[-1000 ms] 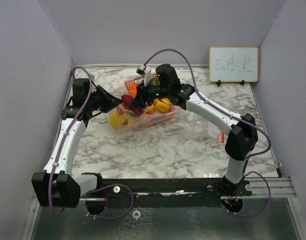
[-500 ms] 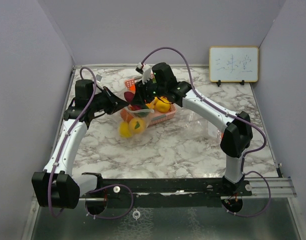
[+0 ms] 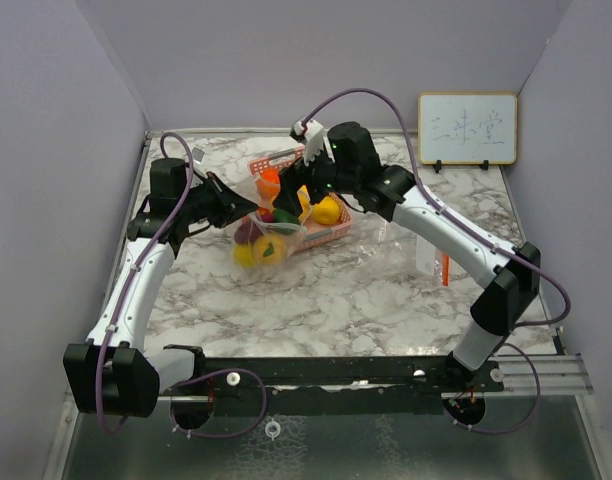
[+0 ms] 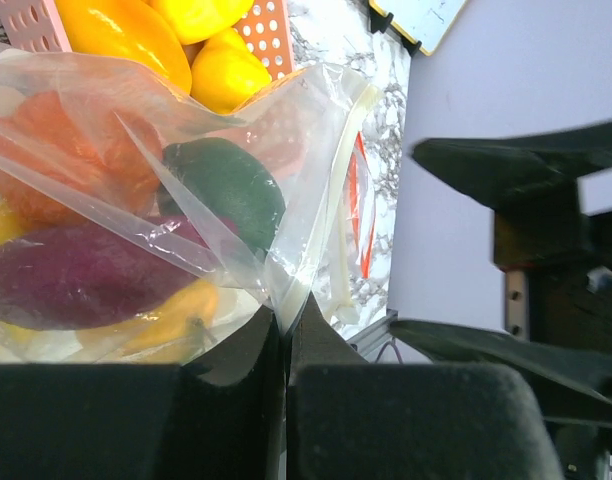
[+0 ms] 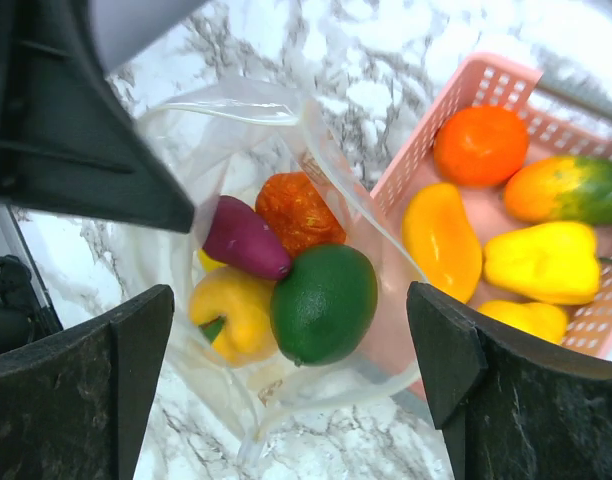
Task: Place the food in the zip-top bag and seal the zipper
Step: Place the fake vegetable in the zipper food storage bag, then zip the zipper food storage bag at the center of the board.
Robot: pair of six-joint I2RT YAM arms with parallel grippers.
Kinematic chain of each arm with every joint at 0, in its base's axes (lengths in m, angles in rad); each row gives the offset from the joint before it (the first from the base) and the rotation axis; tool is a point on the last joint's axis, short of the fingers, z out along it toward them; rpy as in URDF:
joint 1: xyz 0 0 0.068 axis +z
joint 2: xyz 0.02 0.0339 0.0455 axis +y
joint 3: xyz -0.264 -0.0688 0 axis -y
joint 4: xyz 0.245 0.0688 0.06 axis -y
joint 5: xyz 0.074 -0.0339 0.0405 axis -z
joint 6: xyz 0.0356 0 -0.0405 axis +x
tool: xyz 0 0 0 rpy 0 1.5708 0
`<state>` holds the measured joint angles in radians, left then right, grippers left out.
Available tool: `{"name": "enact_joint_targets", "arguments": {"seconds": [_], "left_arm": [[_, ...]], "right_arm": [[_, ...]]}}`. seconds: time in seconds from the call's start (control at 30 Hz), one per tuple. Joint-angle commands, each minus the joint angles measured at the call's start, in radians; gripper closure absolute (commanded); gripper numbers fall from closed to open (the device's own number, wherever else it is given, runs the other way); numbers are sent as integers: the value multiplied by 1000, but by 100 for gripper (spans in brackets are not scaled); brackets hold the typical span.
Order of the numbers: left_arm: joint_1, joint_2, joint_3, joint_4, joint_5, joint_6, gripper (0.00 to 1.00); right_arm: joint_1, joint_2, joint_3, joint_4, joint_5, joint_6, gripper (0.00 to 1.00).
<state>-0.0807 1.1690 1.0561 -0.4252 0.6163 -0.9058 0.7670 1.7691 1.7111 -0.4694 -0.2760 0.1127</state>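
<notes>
A clear zip-top bag [image 3: 258,243] hangs open beside the pink basket [image 3: 331,234]. My left gripper [image 4: 286,318] is shut on the bag's rim [image 4: 296,285], holding it up. Inside the bag lie pieces of food: a green fruit [image 5: 324,303], a purple one [image 5: 241,240], an orange-red one [image 5: 298,212] and a yellow pepper [image 5: 234,310]. My right gripper [image 5: 286,300] hovers open above the bag's mouth, empty, with the green fruit directly below it. More food stays in the basket [image 5: 486,85]: an orange [image 5: 481,145], a yellow-green fruit [image 5: 566,190] and yellow pieces [image 5: 541,262].
Another clear bag with an orange slider [image 3: 443,268] lies on the marble table at the right. A small whiteboard [image 3: 467,128] stands at the back right. Grey walls close in the table on both sides and behind.
My right gripper has opened wide and drawn up and back to the right, away from the bag's mouth. The bag has shifted slightly right in the left gripper's hold.
</notes>
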Motion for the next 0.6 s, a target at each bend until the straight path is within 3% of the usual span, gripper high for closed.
{"name": "enact_joint_targets", "arguments": {"seconds": [0.0,0.13,0.27,0.43,0.57], "left_arm": [[-2,1,28,56,39,18,100],[-2,16,53,74,91,25,100],[-2,38,79,64,150,48,100],[-4,37,85,53,172,66,100],[-6,24,87,58,201,67,100]], "right_arm": [[7,-138,-94,58,-46,-162,4],[6,-212,-189,34,-305,-360,14],[6,-235,-228,7,-459,-430,18],[6,-211,-241,29,-482,-419,19],[6,-185,-252,69,-369,-412,20]]}}
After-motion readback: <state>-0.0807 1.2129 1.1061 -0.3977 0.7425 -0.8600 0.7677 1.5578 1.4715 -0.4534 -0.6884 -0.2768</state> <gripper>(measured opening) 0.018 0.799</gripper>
